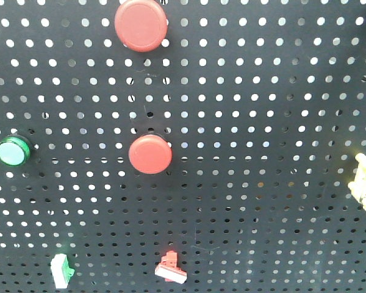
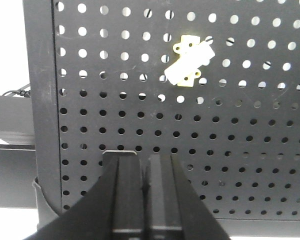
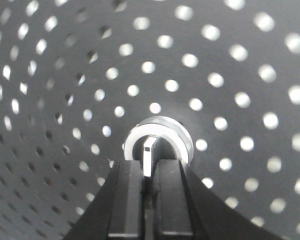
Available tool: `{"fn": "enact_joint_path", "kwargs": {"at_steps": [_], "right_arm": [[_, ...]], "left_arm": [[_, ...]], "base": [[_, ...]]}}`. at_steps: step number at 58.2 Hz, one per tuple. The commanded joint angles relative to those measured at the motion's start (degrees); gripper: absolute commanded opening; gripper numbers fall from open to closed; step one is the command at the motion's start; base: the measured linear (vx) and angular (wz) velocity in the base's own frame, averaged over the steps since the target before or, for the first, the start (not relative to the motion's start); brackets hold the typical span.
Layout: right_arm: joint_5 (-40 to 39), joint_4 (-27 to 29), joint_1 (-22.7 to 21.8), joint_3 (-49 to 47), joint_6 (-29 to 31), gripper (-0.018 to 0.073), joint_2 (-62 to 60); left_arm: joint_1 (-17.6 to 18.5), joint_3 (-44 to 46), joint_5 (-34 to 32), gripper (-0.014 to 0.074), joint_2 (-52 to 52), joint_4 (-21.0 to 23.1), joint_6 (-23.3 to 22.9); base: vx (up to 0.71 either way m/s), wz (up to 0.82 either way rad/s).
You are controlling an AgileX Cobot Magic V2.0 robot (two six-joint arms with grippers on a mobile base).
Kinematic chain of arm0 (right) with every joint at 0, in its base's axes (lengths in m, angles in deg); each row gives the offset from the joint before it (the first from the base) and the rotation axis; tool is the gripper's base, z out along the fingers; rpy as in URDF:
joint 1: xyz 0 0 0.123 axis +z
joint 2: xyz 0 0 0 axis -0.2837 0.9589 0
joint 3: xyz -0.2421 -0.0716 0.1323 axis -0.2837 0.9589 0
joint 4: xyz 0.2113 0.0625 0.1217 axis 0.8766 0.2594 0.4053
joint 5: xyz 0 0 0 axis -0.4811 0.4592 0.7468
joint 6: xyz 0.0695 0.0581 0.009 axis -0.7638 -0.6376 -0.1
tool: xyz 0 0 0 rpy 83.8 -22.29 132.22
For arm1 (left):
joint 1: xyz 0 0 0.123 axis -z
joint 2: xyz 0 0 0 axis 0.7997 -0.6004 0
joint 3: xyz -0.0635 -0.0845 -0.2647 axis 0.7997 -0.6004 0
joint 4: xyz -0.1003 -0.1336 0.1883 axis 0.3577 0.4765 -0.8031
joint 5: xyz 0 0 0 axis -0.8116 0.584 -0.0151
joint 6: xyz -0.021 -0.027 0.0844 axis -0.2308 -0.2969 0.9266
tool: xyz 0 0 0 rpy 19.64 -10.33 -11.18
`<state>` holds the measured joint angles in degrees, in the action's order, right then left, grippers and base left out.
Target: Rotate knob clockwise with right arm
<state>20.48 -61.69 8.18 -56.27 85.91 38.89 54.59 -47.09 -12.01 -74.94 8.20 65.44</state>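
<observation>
- We see the right arm facing the upright black board [image 3: 230, 75] head-on. The right gripper [image 3: 149, 167] comes into its wrist view from 6 o'clock.
- Its two flat black fingers [image 3: 131, 200] stand almost together, clenched on the knob [image 3: 158, 125]. The knob's small pale tab [image 3: 148, 156] sits upright in the narrow gap between them.
- The knob is mounted on the board just below the middle of the right wrist view, at 12 o'clock from the fingertips. It is a round, shiny metal ring with a dark hollow inside.
- The left arm also points at the board, and the left gripper [image 2: 144, 161] rises from 6 o'clock in its own view. Its black fingers are pressed together with only a thin slit between them and grasp nothing. We cannot tell whether the tips touch the board.
- At 1 o'clock above the left gripper, a cream plastic part [image 2: 189, 67] is fixed on the board at a tilt, with small holed lugs at its edges.
- The board is a matte black sheet with even rows of round holes, and light shows through them.
- In the front view, a glossy upper red button [image 1: 141, 24] sits at 12 o'clock and a lower red button [image 1: 150, 154] near the middle. A round green button [image 1: 13, 151] sits at 9 o'clock.
</observation>
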Motion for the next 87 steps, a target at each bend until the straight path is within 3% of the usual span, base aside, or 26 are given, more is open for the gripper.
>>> {"fn": "enact_joint_path", "kwargs": {"at_steps": [1, 16, 32, 44, 56, 72, 87], "right_arm": [[-5.52, 0.11, -0.20, -0.99, -8.71, -0.0009, 1.91], [-6.10, 5.44, -0.20, -0.99, -36.23, -0.0009, 2.53], [-13.84, 17.27, -0.20, -0.99, -52.83, -0.0009, 2.53], [-15.54, 14.11, -0.20, -0.99, -62.53, -0.0009, 2.53], [-17.02, 12.12, -0.20, -0.99, -66.44, -0.0009, 2.59], [-17.61, 10.49, -0.20, -0.99, -65.99, -0.0001, 2.64], [-17.54, 9.75, -0.20, -0.99, -64.41, 0.0110, 2.64]], "left_arm": [[-0.11, -0.75, -4.71, -0.0006, -0.01, 0.44, -0.26], [-0.11, -0.75, -4.71, -0.0006, -0.01, 0.44, -0.26], [-0.11, -0.75, -4.71, -0.0006, -0.01, 0.44, -0.26], [-0.11, -0.75, -4.71, -0.0006, -0.01, 0.44, -0.26], [-0.11, -0.75, -4.71, -0.0006, -0.01, 0.44, -0.26], [-0.11, -0.75, -4.71, -0.0006, -0.01, 0.44, -0.26], [-0.11, -0.75, -4.71, -0.0006, -0.01, 0.44, -0.26]], "base": [[0.00, 0.00], [0.00, 0.00], [0.00, 0.00], [0.00, -0.01], [0.00, 0.00], [0.00, 0.00], [0.00, 0.00]]}}
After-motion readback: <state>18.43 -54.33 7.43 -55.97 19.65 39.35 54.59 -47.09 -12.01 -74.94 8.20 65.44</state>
